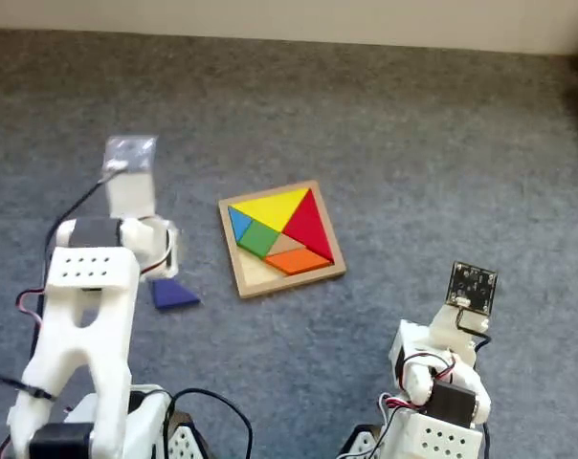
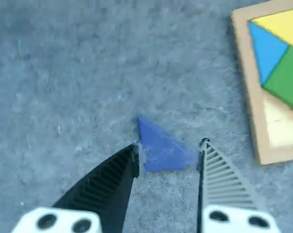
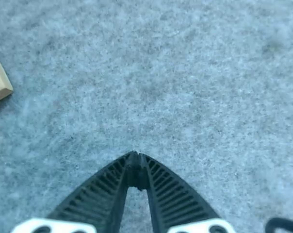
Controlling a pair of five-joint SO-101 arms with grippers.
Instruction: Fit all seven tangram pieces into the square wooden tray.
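Carpeted indoor room; grey carpet (image 1: 413, 124) meets pale wall (image 1: 270, 17).

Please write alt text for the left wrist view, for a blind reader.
The open left gripper straddles a dark blue triangle lying flat on the grey carpet, one fingertip near each side. Nearby is a corner of the wooden tray, holding a yellow piece, a light blue piece and a green piece beside a bare patch.

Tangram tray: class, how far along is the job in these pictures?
Done: six pieces lie in the wooden tray. In hand: the left gripper, open, straddles the dark blue triangle on the carpet, not yet gripped. Left: seat it in the tray's bare corner gap. The right gripper is shut over carpet.
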